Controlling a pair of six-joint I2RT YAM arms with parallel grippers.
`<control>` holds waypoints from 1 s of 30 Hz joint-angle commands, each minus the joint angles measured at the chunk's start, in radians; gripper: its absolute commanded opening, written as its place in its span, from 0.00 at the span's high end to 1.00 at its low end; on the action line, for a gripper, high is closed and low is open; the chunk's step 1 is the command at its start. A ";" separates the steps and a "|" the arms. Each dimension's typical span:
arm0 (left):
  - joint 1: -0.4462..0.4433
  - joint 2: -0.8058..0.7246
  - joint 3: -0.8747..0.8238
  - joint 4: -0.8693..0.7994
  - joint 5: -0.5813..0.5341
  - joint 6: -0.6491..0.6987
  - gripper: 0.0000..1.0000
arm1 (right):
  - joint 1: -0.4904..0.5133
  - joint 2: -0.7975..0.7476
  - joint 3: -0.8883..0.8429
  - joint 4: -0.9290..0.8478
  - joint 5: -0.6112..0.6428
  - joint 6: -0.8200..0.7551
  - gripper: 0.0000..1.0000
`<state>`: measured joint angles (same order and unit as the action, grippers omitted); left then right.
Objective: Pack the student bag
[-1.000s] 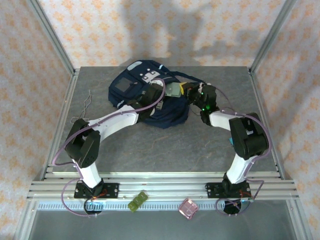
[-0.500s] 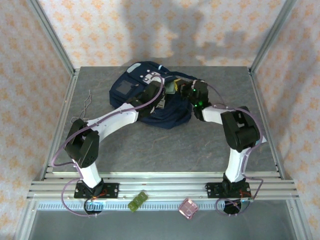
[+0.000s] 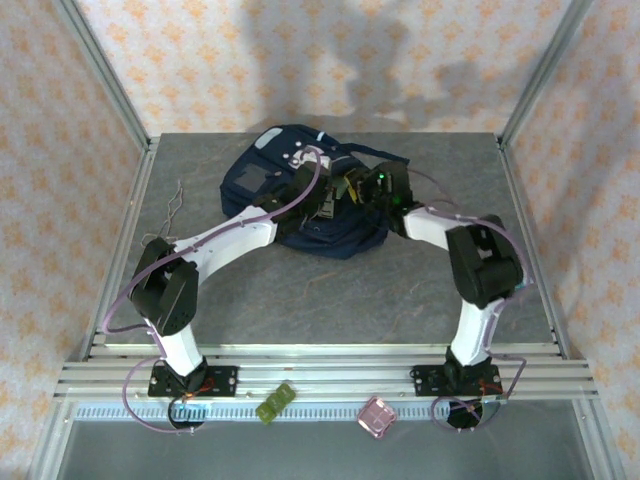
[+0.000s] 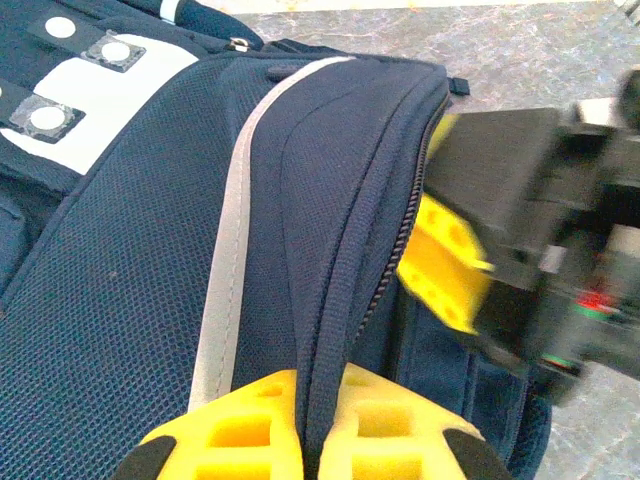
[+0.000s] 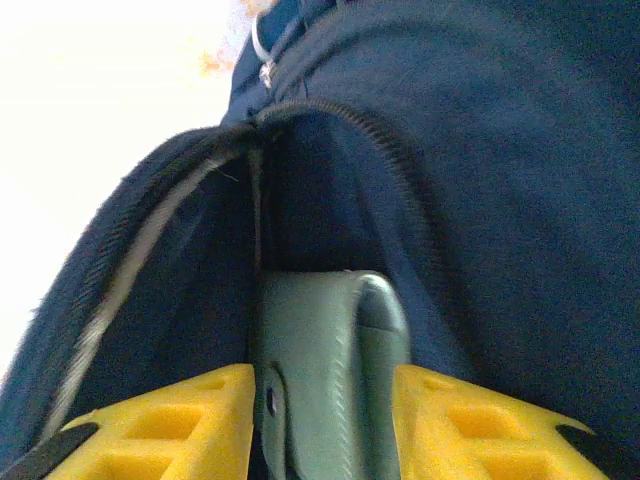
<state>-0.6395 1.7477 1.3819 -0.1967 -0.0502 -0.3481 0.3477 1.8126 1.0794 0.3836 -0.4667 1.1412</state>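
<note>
Your left gripper (image 4: 308, 432) pinches zipper edge (image 4: 405, 225) of student bag (image 3: 262, 178), lifting it so mouth gapes (makes room for entry). Bag lies far-centre on table (image 3: 300, 290). Your right gripper (image 5: 325, 425) clamps grey-green case (image 5: 330, 340), its nose inside opening, placed for push deeper.

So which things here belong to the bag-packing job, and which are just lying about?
In the job: large navy-blue fabric backpack; grey-green rounded case held by right pincer; left pincer pinching the backpack.
Lying about: small green block; small pink block; thin bent wire.
</note>
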 commanded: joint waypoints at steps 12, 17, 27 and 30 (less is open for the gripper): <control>-0.086 0.039 0.130 0.076 0.159 -0.177 0.53 | -0.044 -0.449 -0.194 -0.371 0.138 -0.444 0.62; -0.064 -0.126 -0.072 0.138 0.101 -0.232 0.44 | 0.005 -0.571 -0.263 -0.418 0.164 -0.566 0.62; 0.116 -0.150 -0.316 0.259 0.192 -0.396 0.36 | 0.148 -0.586 -0.320 -0.387 0.153 -0.594 0.62; 0.122 -0.101 -0.286 0.264 0.190 -0.386 0.36 | 0.170 -0.575 -0.322 -0.383 0.162 -0.587 0.63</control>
<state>-0.5144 1.6253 1.0714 0.0029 0.1055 -0.7109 0.5030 1.2316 0.7628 -0.0288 -0.3317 0.5705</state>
